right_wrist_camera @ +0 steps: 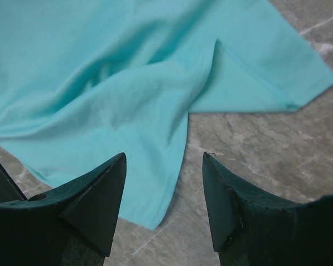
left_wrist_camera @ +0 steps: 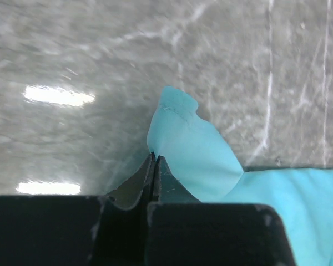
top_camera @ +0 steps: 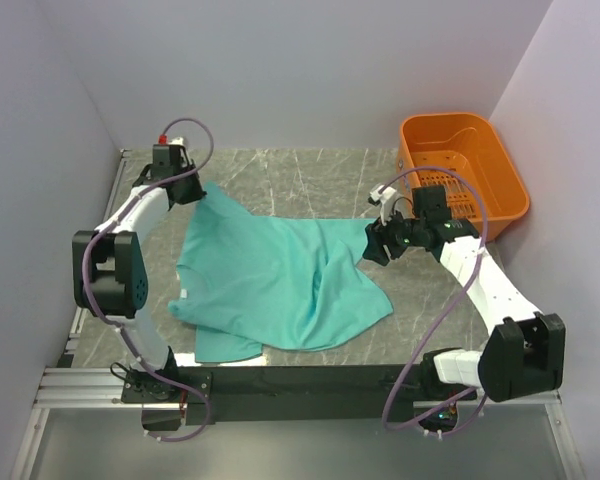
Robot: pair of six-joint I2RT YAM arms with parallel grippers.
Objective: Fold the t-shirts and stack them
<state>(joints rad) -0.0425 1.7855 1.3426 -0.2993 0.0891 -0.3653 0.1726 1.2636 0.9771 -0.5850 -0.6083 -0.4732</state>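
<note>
T-shirt [top_camera: 280, 280] stretches diagonally from the counter [top_camera: 310, 170] far-left corner toward near-right; left gripper [left_wrist_camera: 154, 158] pinches its far tip, right gripper [right_wrist_camera: 164, 158] gapes above the cloth.

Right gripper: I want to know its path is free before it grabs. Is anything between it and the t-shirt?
Nothing visible. The right gripper is open over the t-shirt, with a cloth edge and bare table between its fingers. The basket sits apart, farther back.

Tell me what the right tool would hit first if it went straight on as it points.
Most likely the t-shirt: its edge lies just ahead of the open right tool, though depth is unclear.
</note>
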